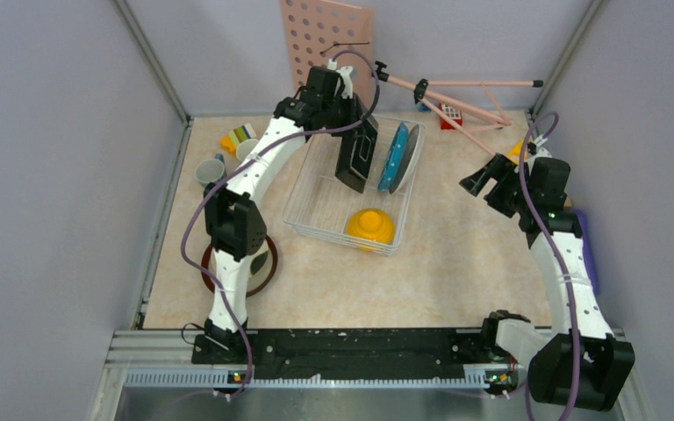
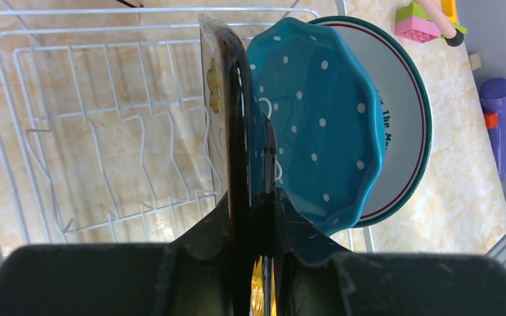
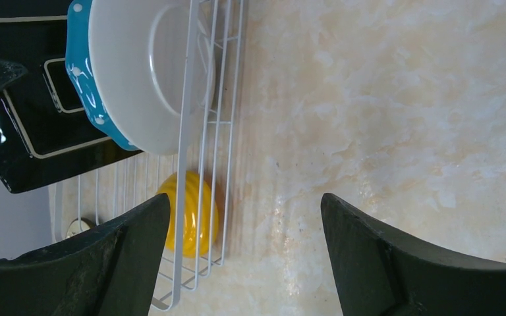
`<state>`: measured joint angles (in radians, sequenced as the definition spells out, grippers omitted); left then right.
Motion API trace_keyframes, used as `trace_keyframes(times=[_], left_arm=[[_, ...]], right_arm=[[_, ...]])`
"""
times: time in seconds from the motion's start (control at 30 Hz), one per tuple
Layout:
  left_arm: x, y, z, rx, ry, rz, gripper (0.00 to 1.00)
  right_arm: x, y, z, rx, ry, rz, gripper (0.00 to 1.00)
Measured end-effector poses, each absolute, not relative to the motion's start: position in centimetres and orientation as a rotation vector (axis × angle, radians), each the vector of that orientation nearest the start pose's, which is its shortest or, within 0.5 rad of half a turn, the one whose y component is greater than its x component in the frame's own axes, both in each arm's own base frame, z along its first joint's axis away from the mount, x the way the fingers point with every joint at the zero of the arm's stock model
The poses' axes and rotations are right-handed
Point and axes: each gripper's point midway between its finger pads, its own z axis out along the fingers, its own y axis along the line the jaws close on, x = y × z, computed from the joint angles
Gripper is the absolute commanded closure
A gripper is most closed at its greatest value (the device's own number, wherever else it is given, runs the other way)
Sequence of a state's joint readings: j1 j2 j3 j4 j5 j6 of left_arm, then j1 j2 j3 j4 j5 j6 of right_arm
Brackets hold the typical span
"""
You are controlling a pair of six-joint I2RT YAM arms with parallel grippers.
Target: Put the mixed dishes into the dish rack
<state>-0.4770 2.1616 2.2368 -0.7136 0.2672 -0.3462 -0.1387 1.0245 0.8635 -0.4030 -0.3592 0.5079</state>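
1. Left end effector (image 2: pixel 253 230) is pinched narrowly on the upper edge of the square flowered plate with the glossy black rim (image 2: pixel 227 118). It holds the plate on edge over the far half of the rectangular white wire dish rack (image 1: pixel 325 197).
2. That plate hangs just beside the scalloped teal plate with white dots (image 2: pixel 316 118), on the side facing the rack's open middle. The teal one leans against the round white plate with printed lettering and a dark rim band (image 2: pixel 402 125). Both stand upright at the rack's far right.
3. In the left wrist view the black rim and the teal plate look touching or nearly so; I cannot tell which.
4. Right end effector (image 3: pixel 244 257) has its jaws spread wide and grips nothing. It hovers over the cream marbled table (image 1: pixel 456 263) to the right of the rack, apart from it.
5. A ribbed yellow bowl (image 1: pixel 370 224) sits upside down at the rack's near end.
6. The step in hand appears to be slotting the third plate. Its lower edge is hidden, so I cannot tell whether it has reached the wires.
7. The next move likely calls for lowering the plate straight down between two upright dividers. The jaws should open only once the plate bears on the rack, and the lift away should not nudge the teal plate.
8. Outside the rack, the brown-rimmed cream plate (image 1: pixel 259 263) lies on the table under the left arm. A teal mug (image 1: pixel 211 170) and a pale pink mug (image 1: pixel 247 149) stand near the left wall.
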Motion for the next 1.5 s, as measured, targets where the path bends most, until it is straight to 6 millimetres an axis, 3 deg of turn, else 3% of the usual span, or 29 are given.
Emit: trace_keyframes(times=[0.03,0.1,0.3,0.47,0.6,0.77,0.93,1.1,1.27,1.4,1.5], left_arm=[[48.5,-32.0,23.7,0.307,2.267,-0.738,0.62],[48.7,-32.4,23.8,0.302,2.257,-0.750,0.58],[49.5,-33.5,26.1,0.295,2.170,-0.817,0.54],[49.3,-34.1,26.6,0.297,2.156,-0.861,0.55],[49.2,-34.3,26.5,0.293,2.155,-0.880,0.53],[48.5,-33.8,24.5,0.283,2.203,-0.869,0.46],[47.0,-32.5,24.5,0.268,2.218,-0.838,0.39],[44.9,-29.4,28.2,0.235,2.143,-0.794,0.27],[42.0,-22.9,30.4,0.132,2.073,-0.691,0.22],[41.3,-17.4,28.7,0.010,2.077,-0.602,0.21],[40.7,-15.0,25.3,-0.059,2.127,-0.546,0.22]], right_arm=[[31.8,3.7,20.5,0.477,2.100,0.600,0.17],[31.8,3.7,20.5,0.477,2.100,0.601,0.17],[31.8,3.7,20.5,0.477,2.100,0.601,0.17],[31.8,3.7,20.5,0.477,2.100,0.601,0.17],[31.8,3.7,20.5,0.477,2.101,0.601,0.17],[31.7,3.9,20.4,0.473,2.106,0.611,0.17],[31.3,5.7,20.4,0.425,2.154,0.630,0.17],[30.8,11.9,22.9,0.238,2.180,0.720,0.17],[29.4,17.5,24.4,0.127,2.187,0.791,0.18],[29.2,21.3,23.6,0.093,2.235,0.784,0.24],[29.6,22.9,22.1,0.111,2.275,0.747,0.26]])
